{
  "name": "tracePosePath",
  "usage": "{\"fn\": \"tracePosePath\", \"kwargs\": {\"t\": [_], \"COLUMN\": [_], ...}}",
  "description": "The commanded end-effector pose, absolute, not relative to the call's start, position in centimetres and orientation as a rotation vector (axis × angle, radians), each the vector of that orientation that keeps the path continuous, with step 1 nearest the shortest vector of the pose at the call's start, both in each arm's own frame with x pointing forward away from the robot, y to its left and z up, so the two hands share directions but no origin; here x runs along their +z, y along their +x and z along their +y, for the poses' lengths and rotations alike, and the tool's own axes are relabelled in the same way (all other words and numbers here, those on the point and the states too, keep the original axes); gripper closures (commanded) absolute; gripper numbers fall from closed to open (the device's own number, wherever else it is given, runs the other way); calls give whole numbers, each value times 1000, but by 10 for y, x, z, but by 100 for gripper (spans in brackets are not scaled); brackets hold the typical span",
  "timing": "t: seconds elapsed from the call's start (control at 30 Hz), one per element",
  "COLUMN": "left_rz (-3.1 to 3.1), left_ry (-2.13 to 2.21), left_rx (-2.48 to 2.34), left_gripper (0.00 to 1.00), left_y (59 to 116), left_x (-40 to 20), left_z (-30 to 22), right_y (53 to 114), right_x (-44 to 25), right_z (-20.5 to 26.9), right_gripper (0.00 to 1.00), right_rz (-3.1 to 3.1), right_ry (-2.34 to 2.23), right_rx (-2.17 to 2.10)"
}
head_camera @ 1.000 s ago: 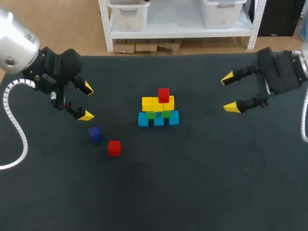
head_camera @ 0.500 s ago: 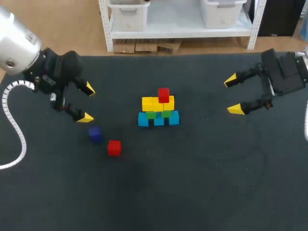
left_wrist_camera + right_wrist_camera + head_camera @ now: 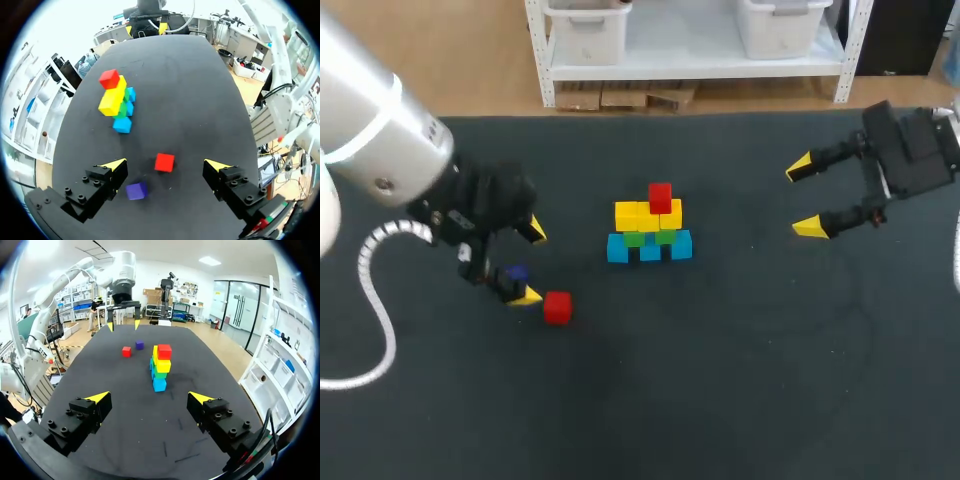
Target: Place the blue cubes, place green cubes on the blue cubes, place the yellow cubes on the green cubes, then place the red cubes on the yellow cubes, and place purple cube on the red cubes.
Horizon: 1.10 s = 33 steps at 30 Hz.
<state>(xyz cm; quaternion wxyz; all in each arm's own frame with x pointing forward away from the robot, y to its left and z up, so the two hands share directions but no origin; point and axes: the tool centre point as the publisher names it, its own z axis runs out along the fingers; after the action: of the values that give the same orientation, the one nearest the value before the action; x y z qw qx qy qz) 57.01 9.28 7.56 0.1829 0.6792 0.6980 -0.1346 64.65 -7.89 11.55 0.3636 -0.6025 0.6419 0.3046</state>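
A cube stack stands mid-table: a blue row, green, yellow, and one red cube on top. A loose red cube and a purple cube lie to its front left. My left gripper is open over the purple cube, partly hiding it. In the left wrist view the loose red cube shows between the open fingers of the left gripper, the purple cube nearer the wrist, the stack ahead. My right gripper is open to the right of the stack, holding nothing.
The dark table mat spreads wide in front of the stack and to its right. In the right wrist view the right gripper faces the stack, with the loose red cube and the purple cube beyond.
My left arm has swung toward the front and right, bringing its open gripper over the purple cube. The right gripper drew slightly away to the right. The cubes have not moved.
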Motion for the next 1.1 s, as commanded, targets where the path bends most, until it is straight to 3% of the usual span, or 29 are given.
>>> {"fn": "tracePosePath", "kwargs": {"t": [0.03, 0.93, 0.97, 1.0, 1.07, 1.1], "left_rz": [1976, 1989, 1988, 1989, 1989, 1990], "left_ry": [1874, 1968, 1968, 1970, 1972, 1977], "left_rx": [-347, -345, -344, -340, -340, -340], "left_gripper": [0, 2, 32, 55, 78, 80], "left_y": [561, 581, 581, 581, 580, 580], "left_x": [42, -3, -2, -2, -2, -3], "left_z": [82, 94, 94, 94, 95, 95], "right_y": [647, 647, 647, 647, 647, 647], "right_x": [115, 115, 115, 115, 115, 115], "right_z": [-79, -79, -79, -79, -79, -79], "right_gripper": [0, 0, 0, 0, 0, 0], "right_rz": [1649, 1649, 1649, 1649, 1649, 1649], "right_ry": [-1550, -1550, -1550, -1550, -1550, -1550], "right_rx": [786, 786, 786, 786, 786, 786]}}
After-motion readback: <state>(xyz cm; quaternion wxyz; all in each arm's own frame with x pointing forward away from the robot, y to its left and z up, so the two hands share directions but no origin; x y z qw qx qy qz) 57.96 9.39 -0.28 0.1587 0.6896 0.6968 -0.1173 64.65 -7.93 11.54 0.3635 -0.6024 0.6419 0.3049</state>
